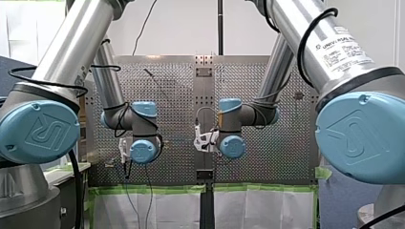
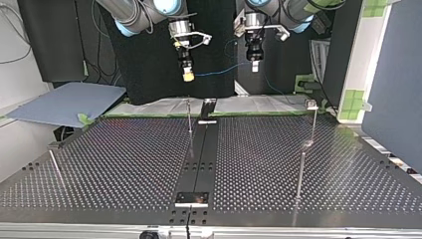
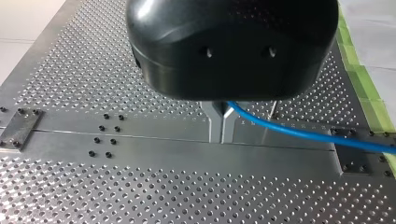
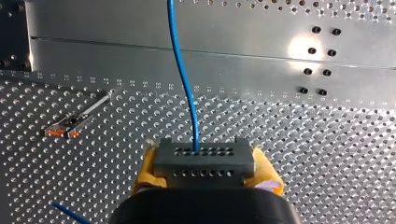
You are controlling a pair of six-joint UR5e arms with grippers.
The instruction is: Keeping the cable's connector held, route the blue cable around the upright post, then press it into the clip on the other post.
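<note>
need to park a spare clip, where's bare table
Bare table between leaning rod and centre rail, and between rail and clip post. Crowded at the far edge, under my right hand, my left hand and the blue cable.

Bright, even light fills all views. A round white glare spot burns on the perforated silver metal tabletop point(image 4: 116, 60) in the right wrist view, where the grey multi-hole connector block point(image 4: 204, 161) and thin blue cable point(image 4: 184, 84) look sharp. The glossy black rounded housing point(image 3: 233, 46) nearest the left wrist camera looms soft-edged, faintly highlighted.
</note>
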